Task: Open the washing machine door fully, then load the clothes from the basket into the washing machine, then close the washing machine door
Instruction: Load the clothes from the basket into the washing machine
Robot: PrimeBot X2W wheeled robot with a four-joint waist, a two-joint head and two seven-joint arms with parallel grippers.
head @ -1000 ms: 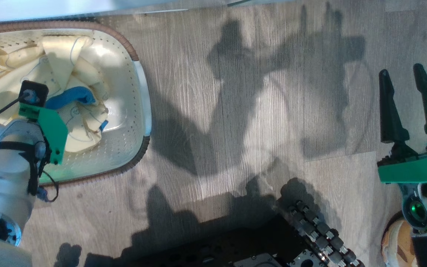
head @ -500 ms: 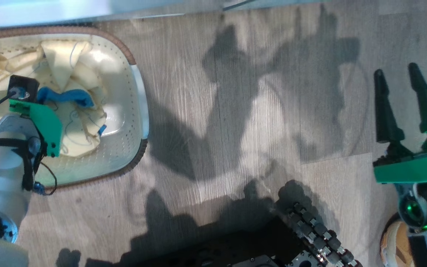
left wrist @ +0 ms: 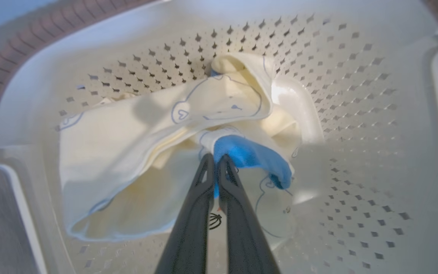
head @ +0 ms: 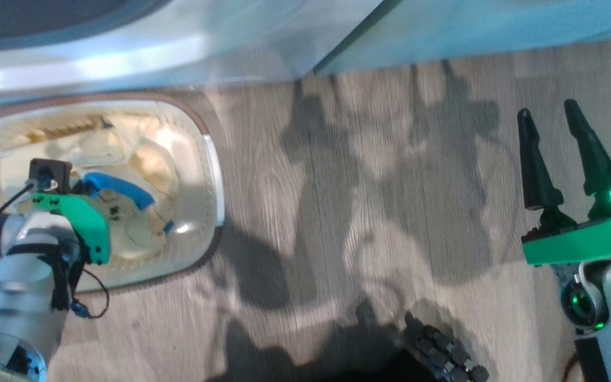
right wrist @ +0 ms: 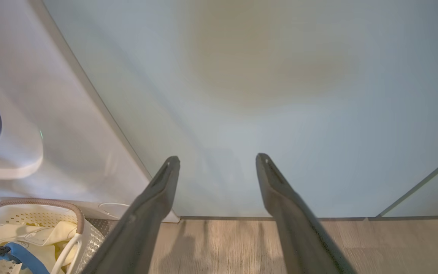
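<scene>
Down inside the basket [left wrist: 356, 95], the left gripper [left wrist: 214, 161] is pinched tight on the blue bit of the clothes [left wrist: 127, 152], with cream fabric bunched just past its tips. The right gripper [head: 547, 114] hangs spread wide above the floor [head: 369, 223], holding nothing. The washing machine [right wrist: 32, 125] is ahead, left of its fingers.

Downward head view; basket [head: 214, 175] in all views

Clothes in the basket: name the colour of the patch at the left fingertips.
Bright blue patch; clearest in the left wrist view.
</scene>
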